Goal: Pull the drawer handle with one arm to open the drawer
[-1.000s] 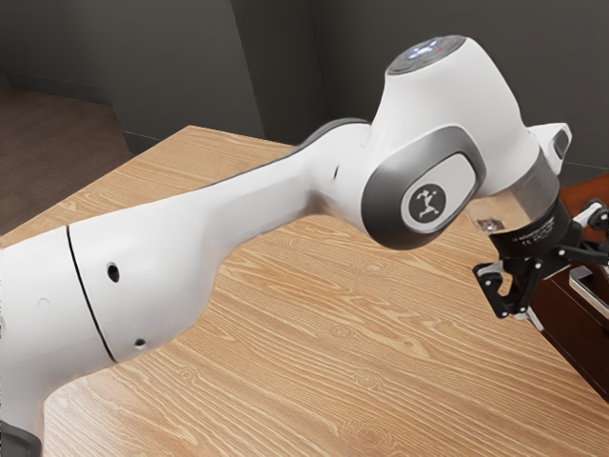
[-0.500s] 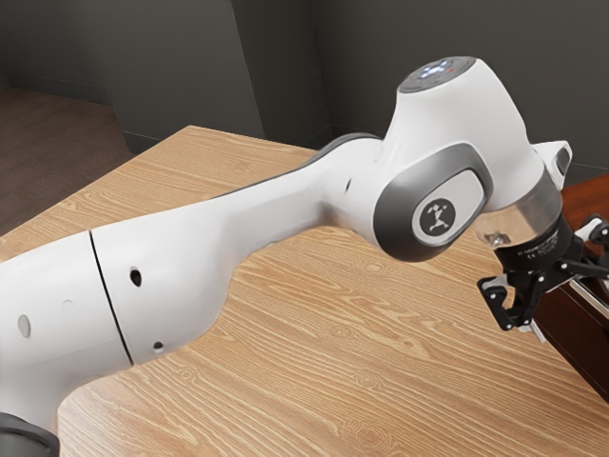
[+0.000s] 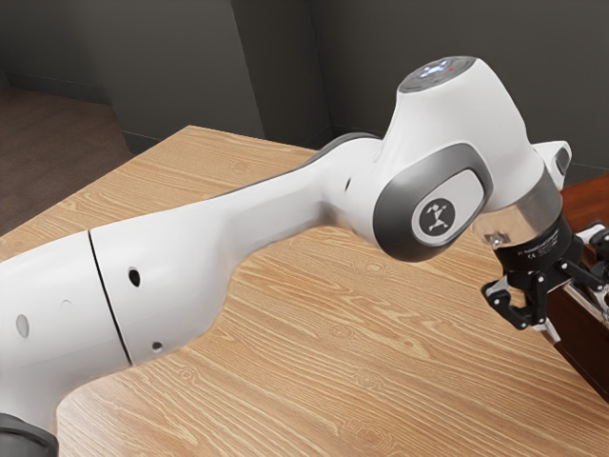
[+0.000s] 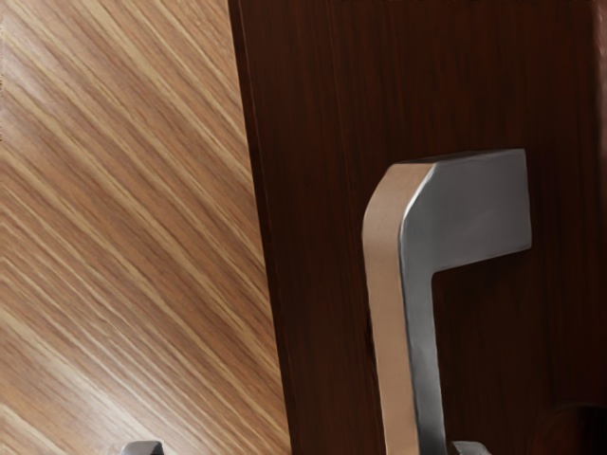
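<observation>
The white arm (image 3: 238, 238) runs from the exterior view's lower left across the wooden table (image 3: 362, 371) to the right edge. There, at mid-height, the gripper (image 3: 559, 303) sits against the dark drawer (image 3: 585, 352) with its fingers apart. In the wrist view the metal handle (image 4: 408, 313) lies on the drawer front between the two fingertips, nearer one. I cannot tell whether either touches it.

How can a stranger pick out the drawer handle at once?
Find the light wooden table; at the exterior view's right edge stands a dark brown drawer front. The handle is the bent silver bar on it, the only shiny part there.
</observation>
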Tool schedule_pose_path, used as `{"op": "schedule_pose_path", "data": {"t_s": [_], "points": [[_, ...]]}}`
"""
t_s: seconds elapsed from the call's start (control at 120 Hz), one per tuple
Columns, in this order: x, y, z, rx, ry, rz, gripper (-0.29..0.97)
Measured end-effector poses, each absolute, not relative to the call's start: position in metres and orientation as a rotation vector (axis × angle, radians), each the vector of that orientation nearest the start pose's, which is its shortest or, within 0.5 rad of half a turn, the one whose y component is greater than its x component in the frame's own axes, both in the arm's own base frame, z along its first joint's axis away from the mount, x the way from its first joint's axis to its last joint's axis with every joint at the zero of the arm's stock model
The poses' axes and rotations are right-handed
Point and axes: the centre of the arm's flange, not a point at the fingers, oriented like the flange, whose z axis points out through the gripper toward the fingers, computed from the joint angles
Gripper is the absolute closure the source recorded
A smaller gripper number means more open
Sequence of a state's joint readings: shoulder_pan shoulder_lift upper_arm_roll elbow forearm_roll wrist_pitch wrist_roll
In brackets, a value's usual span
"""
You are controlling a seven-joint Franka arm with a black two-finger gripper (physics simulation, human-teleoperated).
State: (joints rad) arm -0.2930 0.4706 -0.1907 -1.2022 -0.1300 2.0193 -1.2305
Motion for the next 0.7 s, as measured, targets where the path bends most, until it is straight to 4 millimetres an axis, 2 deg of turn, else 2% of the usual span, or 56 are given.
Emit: {"op": "schedule_pose_path", "data": {"t_s": [0.367, 0.533, 0.7], "points": [[0.651, -0.31, 0.559, -3.238, -1.408, -0.132, 0.67], [0.649, -0.309, 0.554, -3.221, -1.402, -0.111, 0.74], [0.64, -0.304, 0.56, -3.206, -1.398, -0.108, 0.77]]}}
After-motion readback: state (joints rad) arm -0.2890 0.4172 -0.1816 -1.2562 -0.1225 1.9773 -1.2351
